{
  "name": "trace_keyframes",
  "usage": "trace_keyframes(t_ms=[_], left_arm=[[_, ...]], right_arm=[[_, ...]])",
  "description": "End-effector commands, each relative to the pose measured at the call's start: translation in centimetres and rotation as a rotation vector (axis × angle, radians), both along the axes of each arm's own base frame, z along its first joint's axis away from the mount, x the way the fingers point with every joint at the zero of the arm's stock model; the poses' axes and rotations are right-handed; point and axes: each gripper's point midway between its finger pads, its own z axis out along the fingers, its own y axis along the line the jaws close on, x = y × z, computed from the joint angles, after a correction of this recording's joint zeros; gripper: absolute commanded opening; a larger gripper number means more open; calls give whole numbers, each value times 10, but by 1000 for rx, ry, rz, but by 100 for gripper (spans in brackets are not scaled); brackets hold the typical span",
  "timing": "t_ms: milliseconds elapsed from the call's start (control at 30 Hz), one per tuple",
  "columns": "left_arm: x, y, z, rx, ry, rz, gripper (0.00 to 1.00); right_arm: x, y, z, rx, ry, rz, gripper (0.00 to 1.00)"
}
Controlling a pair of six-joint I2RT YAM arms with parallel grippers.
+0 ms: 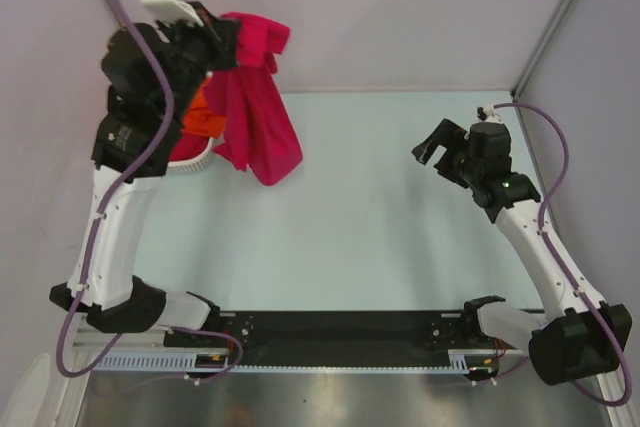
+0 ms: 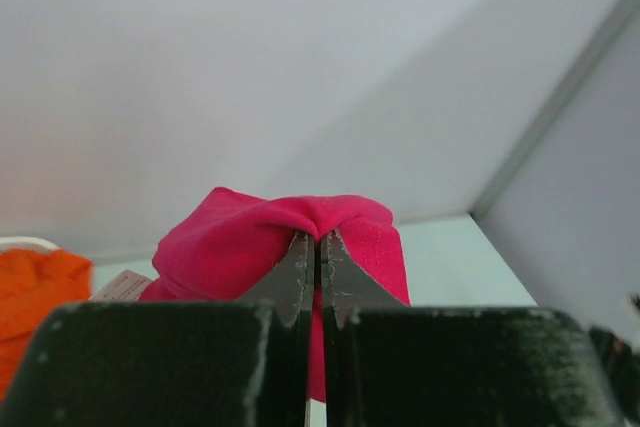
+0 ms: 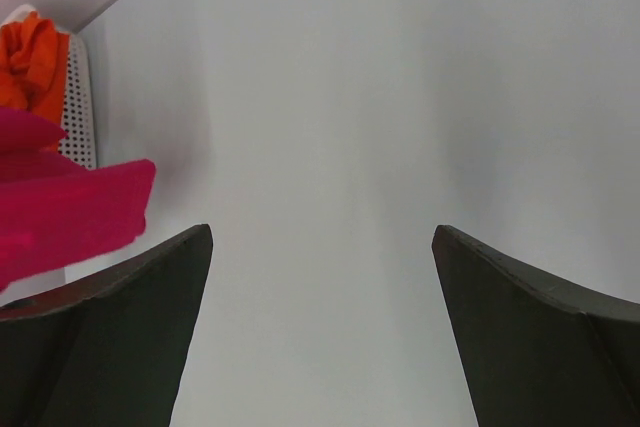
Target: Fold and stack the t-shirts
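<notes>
My left tool [image 2: 318, 237] was pinching the crimson t-shirt [image 1: 255, 117], which hung just right of the basket [image 1: 195, 159]. The orange t-shirt [image 1: 203, 112] lay inside the basket. I couldn't read the pale tag [image 2: 125, 285]. My right tool [image 1: 437, 152] stood spread, well right of the basket, over the worktop [image 1: 370, 247].

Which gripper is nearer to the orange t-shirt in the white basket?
Left. The left gripper, shut on a crimson-pink t-shirt, is raised right beside the orange t-shirt in the white basket; the right gripper stands open, well off over the table.
</notes>
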Motion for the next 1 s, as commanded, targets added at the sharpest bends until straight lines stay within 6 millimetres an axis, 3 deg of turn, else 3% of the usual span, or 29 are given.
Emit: trace_keyframes(t_ms=[0, 33, 100, 133, 200, 233, 367, 400, 533, 633, 700, 967], left_arm=[[-4, -56, -40, 16, 32, -107, 0], [1, -79, -75, 24, 99, -149, 0], [10, -103, -117, 44, 187, -180, 0], [9, -124, -153, 67, 249, -205, 0], [16, -141, -202, 97, 333, -179, 0], [13, -155, -238, 121, 383, -195, 0], [20, -174, -346, 152, 564, -181, 0], [21, -180, -385, 181, 639, -177, 0], [1, -200, -465, 242, 792, -253, 0], [-8, -209, -491, 258, 833, -280, 0], [-9, -213, -496, 276, 845, -297, 0], [5, -217, -474, 295, 793, -283, 0]], right_arm=[[-16, -33, -3, -79, 24, -71, 100], [-20, -36, -2, -89, 22, -71, 100], [-25, -44, -7, -94, 44, -90, 100], [-27, -45, -6, -92, 42, -96, 100], [-30, -47, -9, -91, 50, -102, 100], [-31, -47, -10, -88, 54, -104, 100], [-37, -47, -25, -78, 92, -114, 100], [-39, -48, -33, -80, 107, -114, 100], [-45, -48, -53, -84, 155, -116, 100], [-43, -44, -55, -67, 158, -105, 100], [-43, -43, -54, -56, 160, -104, 100], [-41, -41, -51, -51, 144, -91, 100]])
